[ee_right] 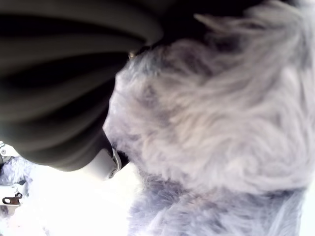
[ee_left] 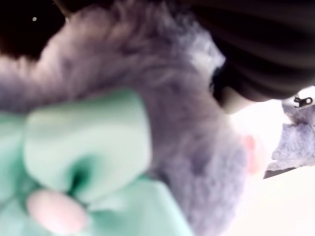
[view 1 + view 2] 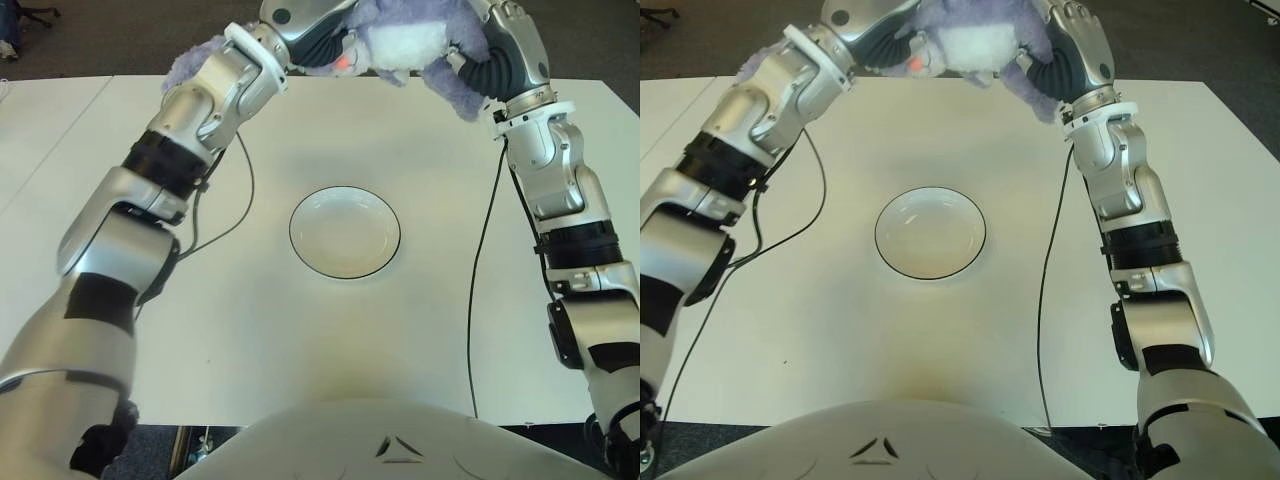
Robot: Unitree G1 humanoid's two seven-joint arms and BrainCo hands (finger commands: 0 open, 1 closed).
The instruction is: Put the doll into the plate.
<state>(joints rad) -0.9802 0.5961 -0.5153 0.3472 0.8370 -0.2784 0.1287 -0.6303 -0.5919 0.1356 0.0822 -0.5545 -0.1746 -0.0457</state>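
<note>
A fluffy purple-grey doll (image 3: pixel 410 45) with a white belly hangs in the air over the far side of the table, beyond the plate. My left hand (image 3: pixel 305 30) holds it from the left and my right hand (image 3: pixel 490 55) from the right, fingers curled into the fur. Up close, the left wrist view shows its mint-green bow (image 2: pixel 83 147), and the right wrist view shows grey fur (image 1: pixel 216 123) pressed against dark fingers (image 1: pixel 59 98). The white plate (image 3: pixel 345 232) with a dark rim sits in the middle of the table and holds nothing.
The white table (image 3: pixel 450 330) spreads all around the plate. A black cable (image 3: pixel 240 190) trails from my left arm and another cable (image 3: pixel 478 270) from my right arm across the tabletop. The far table edge (image 3: pixel 120 78) meets dark floor.
</note>
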